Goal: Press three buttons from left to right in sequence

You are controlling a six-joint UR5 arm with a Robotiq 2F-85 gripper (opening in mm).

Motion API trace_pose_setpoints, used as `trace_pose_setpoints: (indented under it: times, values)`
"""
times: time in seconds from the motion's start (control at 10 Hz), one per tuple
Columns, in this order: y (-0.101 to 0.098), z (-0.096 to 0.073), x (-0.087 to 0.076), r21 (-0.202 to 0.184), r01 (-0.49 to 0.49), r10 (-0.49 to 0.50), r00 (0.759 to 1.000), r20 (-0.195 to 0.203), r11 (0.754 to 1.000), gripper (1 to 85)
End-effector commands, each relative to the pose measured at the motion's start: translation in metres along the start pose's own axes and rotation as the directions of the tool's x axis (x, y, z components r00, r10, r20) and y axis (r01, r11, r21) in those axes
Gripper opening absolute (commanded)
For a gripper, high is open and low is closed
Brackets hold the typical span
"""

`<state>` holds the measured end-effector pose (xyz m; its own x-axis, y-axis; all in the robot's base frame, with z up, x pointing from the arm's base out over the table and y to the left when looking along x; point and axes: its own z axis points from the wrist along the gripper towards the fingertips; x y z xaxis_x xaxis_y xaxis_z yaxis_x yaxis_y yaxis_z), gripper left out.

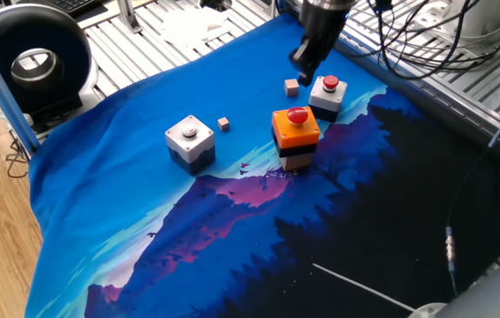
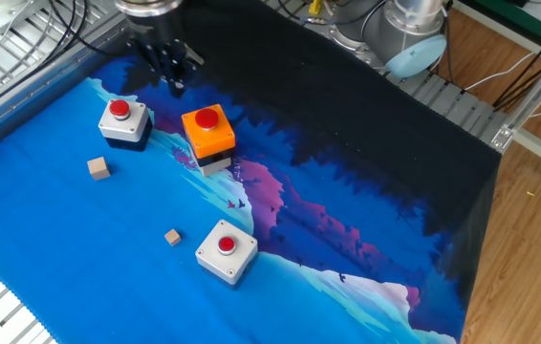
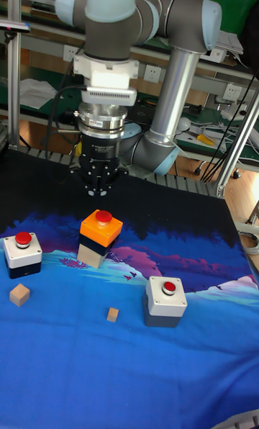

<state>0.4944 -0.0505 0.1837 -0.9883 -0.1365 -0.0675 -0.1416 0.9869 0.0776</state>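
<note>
Three buttons stand on the blue cloth. The white-grey box [image 1: 189,141] [image 2: 226,250] [image 3: 165,298] is apart from the other two. The taller orange-topped box with a red mushroom button [image 1: 295,131] [image 2: 207,130] [image 3: 100,230] stands in the middle. The small white box with a red button [image 1: 328,94] [image 2: 123,118] [image 3: 22,250] is beyond it. My gripper [image 1: 302,76] [image 2: 176,85] [image 3: 98,192] hangs in the air between the small white box and the orange-topped one, touching neither. In the tall view its fingertips meet at a point with nothing held.
Two tiny tan wooden cubes lie on the cloth: one [image 1: 291,87] [image 2: 98,169] near the small white box, the other [image 1: 223,124] [image 2: 172,237] near the white-grey box. Metal rails and cables [image 1: 409,35] edge the table. A black round device [image 1: 34,57] sits off the corner.
</note>
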Motion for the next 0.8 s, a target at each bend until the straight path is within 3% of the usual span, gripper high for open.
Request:
trace_pose_setpoints:
  times: [0.0,0.7]
  values:
    - [0.01,0.015,0.005,0.028,-0.053,0.053,0.998,0.02,0.998,1.0]
    - [0.016,0.033,0.003,0.044,-0.083,0.082,0.996,0.025,0.996,1.0]
